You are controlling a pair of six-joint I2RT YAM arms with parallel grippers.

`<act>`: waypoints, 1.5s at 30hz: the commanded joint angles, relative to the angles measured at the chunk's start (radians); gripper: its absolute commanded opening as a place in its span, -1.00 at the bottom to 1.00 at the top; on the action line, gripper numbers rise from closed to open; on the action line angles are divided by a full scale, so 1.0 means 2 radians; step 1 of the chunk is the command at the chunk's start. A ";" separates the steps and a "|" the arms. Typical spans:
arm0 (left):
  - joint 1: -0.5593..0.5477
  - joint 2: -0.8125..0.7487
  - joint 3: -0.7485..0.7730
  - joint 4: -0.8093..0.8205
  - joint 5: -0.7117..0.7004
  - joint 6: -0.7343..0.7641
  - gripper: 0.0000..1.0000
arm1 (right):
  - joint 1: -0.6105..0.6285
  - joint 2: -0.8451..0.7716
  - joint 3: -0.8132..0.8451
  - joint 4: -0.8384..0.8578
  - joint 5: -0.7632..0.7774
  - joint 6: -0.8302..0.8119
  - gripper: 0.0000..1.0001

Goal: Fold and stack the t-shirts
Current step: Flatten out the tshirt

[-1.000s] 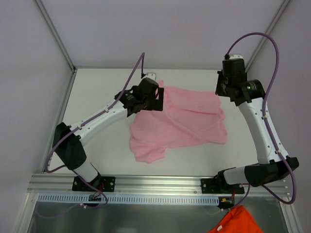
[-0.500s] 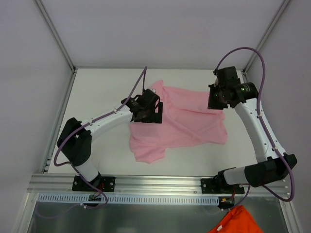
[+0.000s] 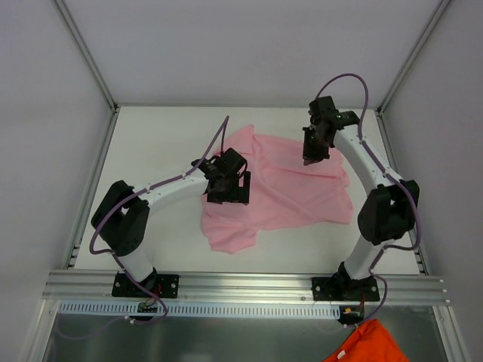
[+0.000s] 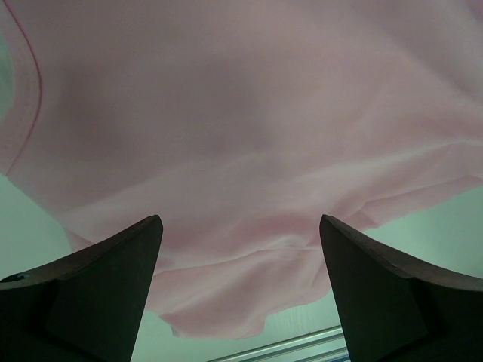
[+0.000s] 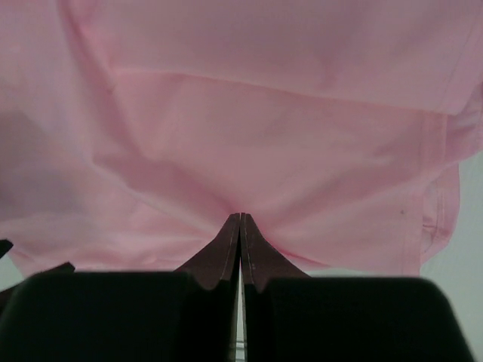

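table [image 3: 151, 143] white, with the light pink t-shirt [image 3: 290, 197] rumpled on its middle and one lobe trailing toward the near edge. step in hand, as i judge it: spreading the shirt flat before any fold. right gripper [image 5: 240, 219] is over the shirt's far right part, fingers pressed together but still well above the cloth, so i read it as empty. left gripper [image 4: 240, 226] is low over the left part, jaws wide apart, holding nothing. note to self: take a single layer at an edge with each gripper, then draw the two apart gently, since thin cloth will bunch. cannot make out collar or sleeves. orange cloth [image 3: 370, 343] is cut off at the bottom edge, so i cannot tell what it is.
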 commanded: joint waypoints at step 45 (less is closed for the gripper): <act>0.032 -0.065 -0.160 -0.044 0.084 -0.077 -1.00 | -0.100 0.107 0.260 -0.045 -0.019 -0.004 0.99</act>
